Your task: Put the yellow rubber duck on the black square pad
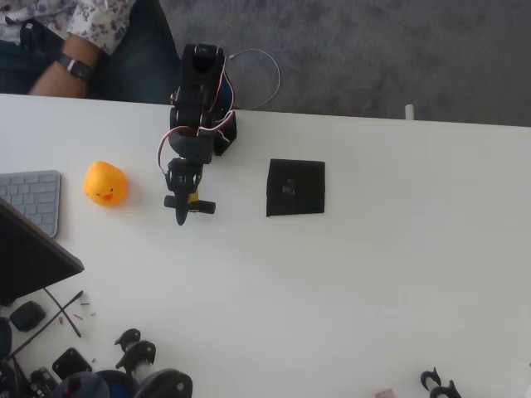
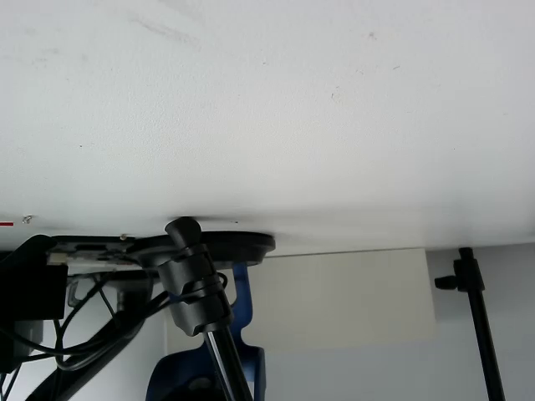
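In the overhead view the yellow rubber duck (image 1: 105, 183) sits upright on the white table, left of the arm, with its orange beak facing the bottom of the picture. The black square pad (image 1: 295, 187) lies flat to the right of the arm, with a small grey mark at its centre. My black arm is folded between them, and the gripper (image 1: 181, 215) points out level over the table as one narrow tip, shut and holding nothing. The gripper is about a hand's width right of the duck and farther from the pad. The wrist view looks across bare white table.
A grey keyboard (image 1: 30, 199) and a dark screen edge (image 1: 33, 257) lie left of the duck. Black clamps and small parts (image 1: 124, 365) crowd the bottom left. A person's arm with a watch (image 1: 70, 66) rests beyond the table's top edge.
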